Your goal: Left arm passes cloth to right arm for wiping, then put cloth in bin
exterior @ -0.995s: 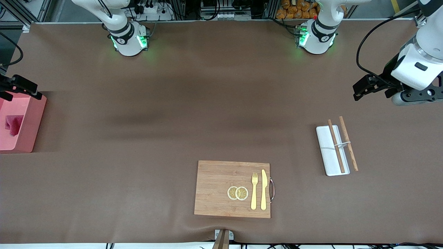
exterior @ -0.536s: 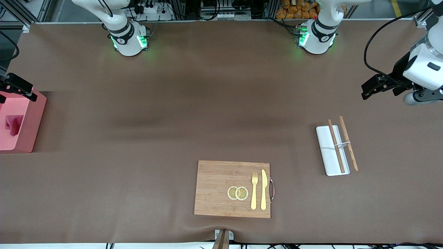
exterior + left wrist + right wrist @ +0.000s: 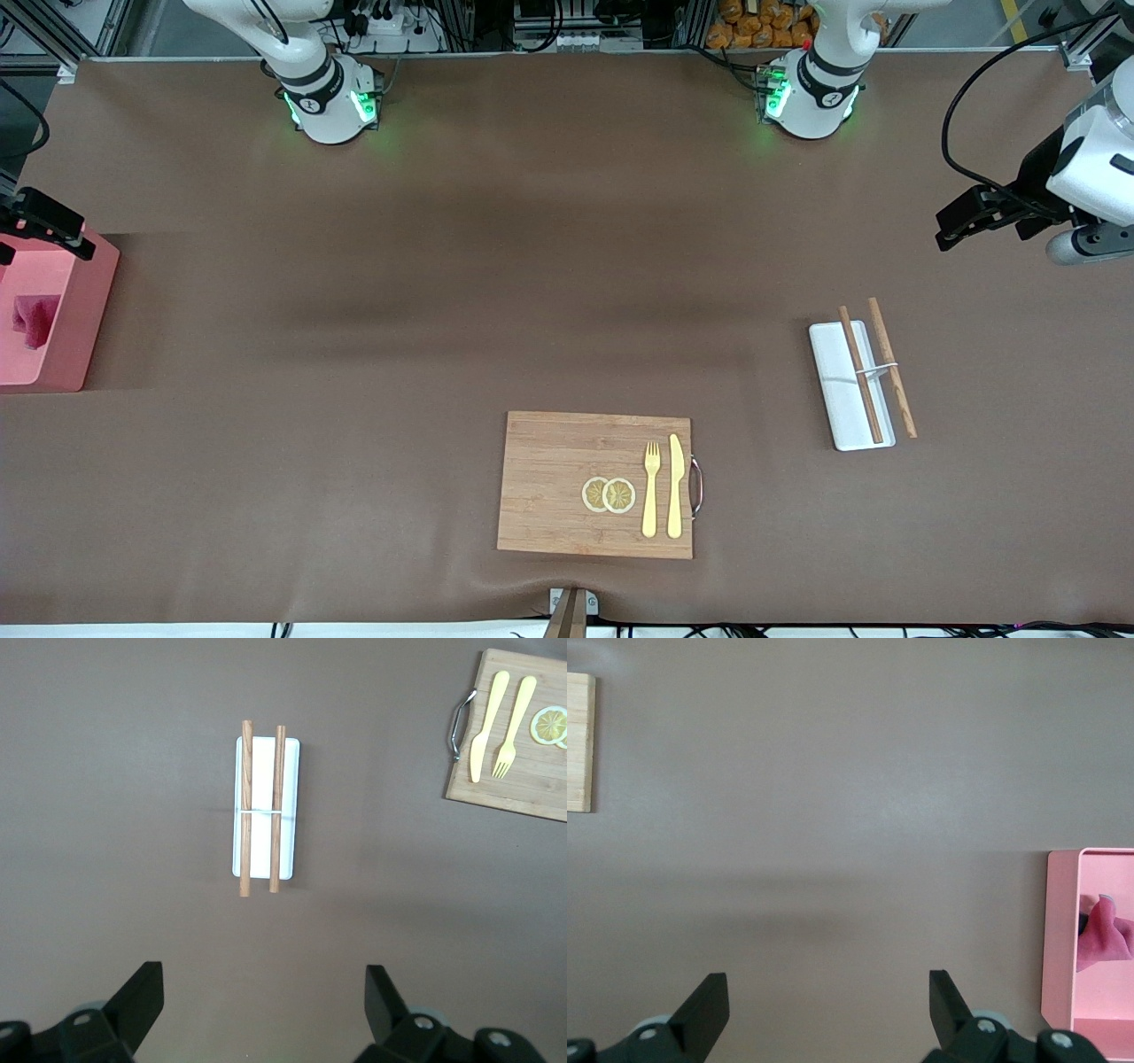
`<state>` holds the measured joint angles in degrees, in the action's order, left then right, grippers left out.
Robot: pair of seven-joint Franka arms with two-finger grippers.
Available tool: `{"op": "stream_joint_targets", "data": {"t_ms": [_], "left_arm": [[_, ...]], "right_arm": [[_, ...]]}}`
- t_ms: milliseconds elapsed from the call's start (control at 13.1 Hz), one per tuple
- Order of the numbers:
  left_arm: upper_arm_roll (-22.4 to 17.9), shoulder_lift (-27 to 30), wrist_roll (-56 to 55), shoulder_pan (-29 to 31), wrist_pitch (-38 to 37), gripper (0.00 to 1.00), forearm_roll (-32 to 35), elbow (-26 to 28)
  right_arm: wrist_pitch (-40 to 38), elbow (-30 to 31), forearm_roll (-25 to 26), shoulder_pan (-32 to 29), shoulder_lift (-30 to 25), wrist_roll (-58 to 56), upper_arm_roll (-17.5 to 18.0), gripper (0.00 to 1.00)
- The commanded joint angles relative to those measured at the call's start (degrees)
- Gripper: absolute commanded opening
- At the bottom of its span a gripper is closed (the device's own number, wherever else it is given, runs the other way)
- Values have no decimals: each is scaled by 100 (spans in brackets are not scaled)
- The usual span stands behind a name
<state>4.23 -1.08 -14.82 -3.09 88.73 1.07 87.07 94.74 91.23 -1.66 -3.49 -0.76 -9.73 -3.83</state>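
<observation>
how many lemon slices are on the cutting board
2. The two lemon slices lie overlapping on the cutting board, beside the fork. None look hidden.

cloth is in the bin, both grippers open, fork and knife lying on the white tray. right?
Not quite. The fork and knife lie on the wooden cutting board, as the front view shows; the white tray carries two wooden sticks. The rest holds: the cloth is in the bin, and the left gripper and right gripper are both open.
</observation>
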Motion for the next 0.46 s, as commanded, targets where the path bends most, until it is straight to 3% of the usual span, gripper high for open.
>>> {"op": "stream_joint_targets", "data": {"t_ms": [0, 383], "left_arm": [[-63, 143, 67, -78, -49, 100, 95, 3], [-63, 143, 50, -87, -49, 100, 104, -23]], "right_arm": [[0, -35, 95, -82, -21, 68, 93, 100], [-9, -9, 78, -91, -3, 85, 93, 100]]}}
